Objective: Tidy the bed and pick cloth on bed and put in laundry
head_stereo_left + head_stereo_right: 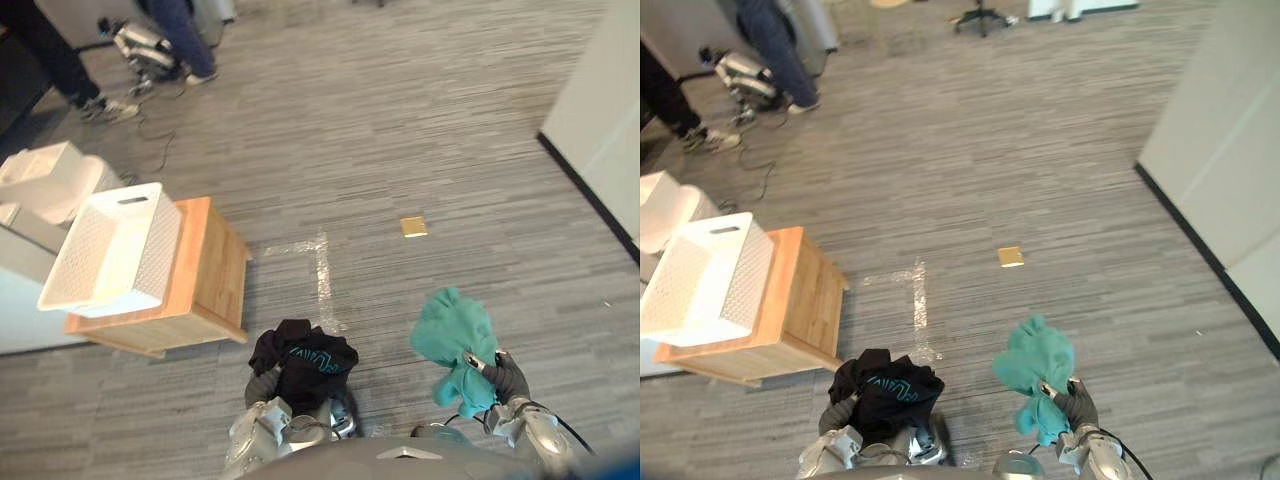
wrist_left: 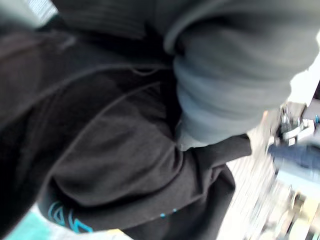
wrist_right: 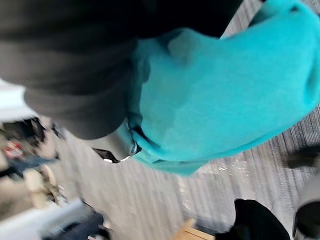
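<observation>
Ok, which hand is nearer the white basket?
Left. Left hand, carrying black cloth, is just right of the white basket; right hand, gripping teal cloth, is farther right.

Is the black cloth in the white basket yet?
Out. The bunched black cloth sits on the left hand, apart from the white perforated plastic basket on the wooden table. The right hand grips a teal cloth.

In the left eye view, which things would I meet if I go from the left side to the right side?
White basket → wooden stand → black cloth → teal cloth.
</observation>
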Controlling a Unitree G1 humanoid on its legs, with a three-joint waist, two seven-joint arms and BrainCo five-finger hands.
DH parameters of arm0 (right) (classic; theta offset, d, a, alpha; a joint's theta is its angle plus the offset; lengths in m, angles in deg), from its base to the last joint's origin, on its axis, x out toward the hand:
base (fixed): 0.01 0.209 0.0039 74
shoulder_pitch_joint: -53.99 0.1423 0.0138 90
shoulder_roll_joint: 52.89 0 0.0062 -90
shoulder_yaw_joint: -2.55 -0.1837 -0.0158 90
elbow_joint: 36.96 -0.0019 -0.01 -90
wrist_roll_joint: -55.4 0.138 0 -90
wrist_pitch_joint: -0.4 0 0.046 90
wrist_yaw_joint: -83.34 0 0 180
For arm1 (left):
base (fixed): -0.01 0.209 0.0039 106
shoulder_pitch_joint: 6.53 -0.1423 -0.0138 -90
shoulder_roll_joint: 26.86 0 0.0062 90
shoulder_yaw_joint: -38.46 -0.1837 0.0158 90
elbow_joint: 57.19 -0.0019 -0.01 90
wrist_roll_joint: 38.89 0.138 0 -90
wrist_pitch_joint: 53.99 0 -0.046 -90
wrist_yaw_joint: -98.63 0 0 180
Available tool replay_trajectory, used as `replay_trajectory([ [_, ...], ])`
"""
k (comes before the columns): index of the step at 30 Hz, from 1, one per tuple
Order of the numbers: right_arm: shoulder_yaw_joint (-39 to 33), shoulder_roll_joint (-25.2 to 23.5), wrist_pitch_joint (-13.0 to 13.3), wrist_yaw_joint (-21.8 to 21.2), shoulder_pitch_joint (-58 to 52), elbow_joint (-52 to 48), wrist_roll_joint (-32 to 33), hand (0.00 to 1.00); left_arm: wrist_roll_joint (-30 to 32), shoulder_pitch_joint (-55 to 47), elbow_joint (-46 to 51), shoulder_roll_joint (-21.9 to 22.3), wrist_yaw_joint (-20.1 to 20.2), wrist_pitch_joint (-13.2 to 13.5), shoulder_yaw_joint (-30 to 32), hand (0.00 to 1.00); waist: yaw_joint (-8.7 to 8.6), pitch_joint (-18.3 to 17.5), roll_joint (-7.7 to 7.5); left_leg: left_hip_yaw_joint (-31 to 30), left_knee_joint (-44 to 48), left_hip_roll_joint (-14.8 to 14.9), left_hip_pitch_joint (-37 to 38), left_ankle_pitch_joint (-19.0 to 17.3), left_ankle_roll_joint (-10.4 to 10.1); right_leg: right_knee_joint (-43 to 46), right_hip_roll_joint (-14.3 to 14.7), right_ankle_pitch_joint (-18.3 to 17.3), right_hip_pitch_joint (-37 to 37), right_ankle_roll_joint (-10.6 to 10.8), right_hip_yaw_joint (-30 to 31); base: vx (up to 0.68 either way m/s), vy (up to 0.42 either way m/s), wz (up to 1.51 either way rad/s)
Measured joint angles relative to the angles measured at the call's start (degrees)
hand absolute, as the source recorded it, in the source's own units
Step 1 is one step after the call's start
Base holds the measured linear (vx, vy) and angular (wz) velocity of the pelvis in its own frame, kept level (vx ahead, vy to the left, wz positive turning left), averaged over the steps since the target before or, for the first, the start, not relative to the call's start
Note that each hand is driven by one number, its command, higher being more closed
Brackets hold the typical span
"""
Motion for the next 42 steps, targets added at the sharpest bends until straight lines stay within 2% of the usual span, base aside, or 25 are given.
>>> replay_trajectory([
  [1, 1.4, -0.2, 0.0, 0.5, 1.1, -0.3, 0.0, 1.00, 0.4, 0.3, 0.1, -0.5, -0.1, 0.1, 0.0, 1.00, 0.27, -0.2, -1.39, -0.4, 0.9, -1.3, -0.5, -0.5, 0.9, -0.1, -0.5, 0.7, 0.4, 1.1, -0.2, 0.28, 0.095, 0.65],
  [3, 2.8, -0.3, 0.0, 1.1, 2.8, 0.0, 0.1, 1.00, 2.2, 0.7, 0.0, -1.5, -1.2, 0.2, 0.0, 1.00, 0.68, 0.1, -2.31, 0.5, 4.0, -1.5, -0.5, -3.0, 3.7, -0.4, -1.1, 1.5, 2.7, 1.8, 0.1, 0.28, 0.090, 0.60],
  [6, 3.7, -0.3, 0.0, 1.6, 6.0, 0.6, 0.1, 1.00, 2.5, 0.7, 0.0, -2.1, -2.1, 1.3, 1.4, 1.00, 0.99, -0.2, -2.48, 1.6, 4.4, -1.5, 1.8, -7.5, 3.2, 2.1, -1.5, 2.2, 4.2, 3.2, 0.4, 0.20, 0.063, 0.17],
  [9, 3.1, -0.2, -0.1, 1.8, 6.5, 2.0, 0.2, 1.00, 5.8, 0.8, 0.2, -2.4, -2.4, 1.5, 2.5, 1.00, 0.75, -1.3, -2.64, 0.5, 0.2, -4.4, 5.6, -10.5, 1.8, 21.6, -7.0, 0.1, -1.3, 5.9, 0.5, 0.10, 0.081, 0.36],
  [11, 3.4, -0.4, -0.1, 2.0, 5.4, 3.4, 0.2, 1.00, 8.5, 1.9, 0.2, -3.9, -2.5, 1.5, 2.7, 1.00, -0.88, -2.0, -4.26, -2.4, -3.0, -8.4, 9.0, -11.1, 1.6, 48.5, -13.7, 1.8, -12.4, 1.6, 4.6, 0.19, 0.073, 0.87],
  [14, 3.7, -1.1, -0.3, 2.2, 3.2, 4.4, -0.1, 1.00, 11.3, 3.0, 0.7, -5.2, -4.0, 1.5, 2.2, 1.00, -2.32, -1.7, -3.38, -8.2, -3.0, -9.5, 12.6, -10.9, 1.5, 58.3, -12.1, -1.8, -21.2, -0.3, 8.2, 0.32, 0.077, 0.84],
  [16, 4.6, -1.8, -0.2, 2.2, 2.0, 4.1, -0.4, 1.00, 11.3, 2.5, 2.2, -6.0, -4.9, 1.5, 2.0, 1.00, -3.21, -1.7, -3.08, -11.0, -3.3, -9.5, 14.3, -11.0, 1.4, 55.5, -10.6, -4.4, -24.5, -1.0, 8.3, 0.25, 0.050, 0.97],
  [19, 5.4, -3.3, 0.7, 1.9, 0.3, 3.7, -0.2, 1.00, 11.2, 2.7, 4.1, -7.1, -5.7, 1.5, 1.7, 1.00, -3.91, -1.8, -3.01, -17.3, -4.2, -9.3, 16.8, -10.3, 2.5, 35.6, -5.5, -4.9, -29.2, -0.5, 11.4, 0.32, 0.027, 1.14],
  [20, 5.3, -3.3, 1.3, 1.9, 0.4, 3.8, 0.2, 1.00, 11.2, 3.1, 3.9, -7.3, -5.6, 1.5, 1.4, 1.00, -3.85, -1.4, -2.79, -20.9, -4.3, -9.0, 17.6, -10.3, 2.5, 21.3, -2.4, -1.0, -29.9, 0.3, 16.3, 0.33, -0.005, 1.22],
  [22, 5.2, -3.4, 1.9, 2.2, 0.8, 3.8, 0.4, 1.00, 11.3, 3.3, 3.6, -7.6, -5.4, 1.7, 0.6, 1.00, -3.82, -0.8, -2.65, -24.3, -4.7, -8.8, 19.1, -10.3, 2.5, 11.4, -0.9, 4.2, -30.5, 1.6, 21.6, 0.34, -0.031, 1.15],
  [23, 5.2, -3.8, 2.3, 2.4, 1.3, 3.8, 1.1, 1.00, 11.3, 2.6, 3.5, -8.0, -4.7, 2.5, 0.2, 1.00, -3.60, -0.2, -3.18, -26.5, -5.2, -9.3, 21.1, -10.5, 2.1, 9.3, -0.9, 6.6, -31.0, 3.3, 24.2, 0.27, -0.051, 0.87],
  [24, 5.1, -4.2, 2.3, 2.6, 1.6, 3.8, 1.3, 1.00, 11.3, 2.1, 3.5, -8.5, -4.4, 2.9, -0.1, 1.00, -3.44, 0.3, -3.47, -27.3, -5.3, -9.5, 22.6, -10.9, 1.3, 8.9, -1.0, 7.7, -30.8, 3.1, 25.1, 0.33, -0.076, 0.93],
  [27, 6.0, -5.4, 2.3, 2.9, 2.7, 3.8, 1.3, 1.00, 11.3, -1.6, 3.5, -9.4, -4.2, 5.1, 0.0, 1.00, -2.31, -0.1, -4.27, -29.8, -4.1, -9.3, 26.6, -14.2, -2.9, 12.0, -0.1, 10.5, -30.4, -0.2, 25.4, 0.33, -0.107, 0.84],
  [28, 5.6, -5.0, 2.3, 3.0, 3.3, 2.5, 1.4, 1.00, 11.3, -2.2, 3.5, -9.7, -4.2, 5.3, 0.0, 1.00, -2.80, -0.8, -3.91, -29.6, -2.6, -8.3, 26.1, -18.2, -1.8, 16.0, 0.5, 10.7, -31.2, -0.5, 24.3, 0.38, -0.175, 0.78],
  [29, 5.9, -4.0, 2.1, 3.0, 4.9, 2.3, 1.4, 1.00, 11.1, -2.9, 2.8, -8.9, -4.2, 5.2, 0.9, 1.00, -2.30, -1.1, -3.27, -29.2, 0.5, -7.1, 25.7, -20.6, -4.2, 19.5, 2.1, 9.9, -30.6, -1.6, 21.3, 0.39, -0.188, 0.59],
  [30, 5.9, -3.6, 2.1, 3.0, 5.8, 2.4, 1.4, 1.00, 11.0, -3.4, 2.2, -8.4, -4.1, 5.1, 1.8, 1.00, -2.01, -1.2, -2.39, -27.9, 4.0, -6.4, 25.0, -21.5, -5.6, 20.1, 2.9, 9.3, -29.7, -2.6, 19.7, 0.50, -0.237, 0.33],
  [31, 5.4, -3.5, 2.2, 2.8, 6.8, 2.8, 1.6, 1.00, 11.0, -3.4, 1.5, -8.4, -3.5, 4.6, 2.4, 1.00, -2.87, -1.2, -2.88, -20.7, 19.0, -5.6, 17.7, -21.0, -5.8, 17.8, 3.1, 5.8, -26.5, -5.7, 17.5, 0.49, -0.197, 0.27],
  [32, 4.9, -1.4, 2.2, 2.5, 8.0, 2.8, 1.9, 1.00, 11.3, -3.2, 1.8, -6.9, -3.0, 4.2, 2.2, 1.00, -3.13, -0.5, -0.58, -13.3, 34.0, 0.1, 11.6, -16.3, -4.5, 13.2, 4.5, 5.7, -22.4, -6.9, 16.3, 0.49, -0.165, 0.23],
  [33, 4.4, -0.8, 2.2, 2.2, 8.2, 2.8, 1.9, 1.00, 11.4, -3.2, 1.8, -6.1, -2.6, 4.2, 2.2, 1.00, -2.76, 0.0, 0.52, -11.1, 38.8, 2.2, 9.9, -11.8, -4.3, 10.7, 4.9, 6.0, -20.1, -7.3, 16.6, 0.32, -0.056, -0.09],
  [34, 3.6, -0.8, 2.3, 1.8, 8.6, 2.8, 1.9, 1.00, 12.1, -3.4, 2.1, -5.5, -2.0, 4.2, 2.1, 1.00, -2.08, 0.6, 0.57, -9.3, 43.3, 3.8, 8.5, -10.4, -3.6, 7.6, 4.6, 6.3, -17.0, -7.7, 17.4, 0.45, -0.076, -0.23],
  [35, 2.5, -0.9, 2.4, 1.4, 9.1, 3.7, 1.8, 1.00, 13.4, -3.0, 2.2, -5.5, -1.5, 4.3, 2.1, 1.00, -2.12, 0.5, 0.77, -7.7, 43.2, 4.8, 6.2, -16.3, -3.7, 5.9, 3.5, 5.8, -14.4, -7.5, 18.0, 0.44, -0.089, -0.20],
  [37, 1.4, -0.9, 3.2, 1.0, 9.8, 5.2, 1.3, 1.00, 13.4, -2.1, 2.9, -5.7, -1.1, 4.9, 2.1, 1.00, -2.13, 0.6, 0.59, -6.4, 36.4, 5.4, 3.7, -19.0, -5.4, 3.9, 2.2, 4.9, -11.5, -6.5, 17.5, 0.48, -0.102, -0.05],
  [40, 0.6, -0.9, 4.2, 1.1, 9.0, 4.9, 1.2, 1.00, 13.8, -1.4, 9.0, -5.2, -0.9, 5.2, 1.5, 1.00, -2.59, 0.6, 0.66, 1.8, 21.4, 7.4, 2.3, -17.4, -7.8, 0.0, 2.3, 3.9, -6.1, -5.2, 13.0, 0.38, -0.030, 0.36],
  [41, 0.4, -0.7, 4.2, 1.8, 8.4, 4.3, 1.2, 1.00, 14.8, -1.1, 10.7, -4.9, -0.9, 5.2, 0.9, 1.00, -2.86, 0.5, 0.72, 4.9, 15.4, 7.0, 2.3, -13.8, -6.8, -0.1, 2.6, 3.1, -4.7, -4.4, 11.2, 0.45, 0.032, 0.96],
  [42, 0.4, -0.3, 4.1, 3.2, 7.9, 4.0, 1.2, 1.00, 15.7, -1.2, 13.5, -4.5, -0.8, 5.2, 0.1, 1.00, -3.22, 0.1, 1.16, 8.3, 7.8, 6.2, 1.9, -7.6, -0.6, 0.1, 3.8, 0.9, -2.9, -2.9, 8.7, 0.37, 0.044, 0.96],
])
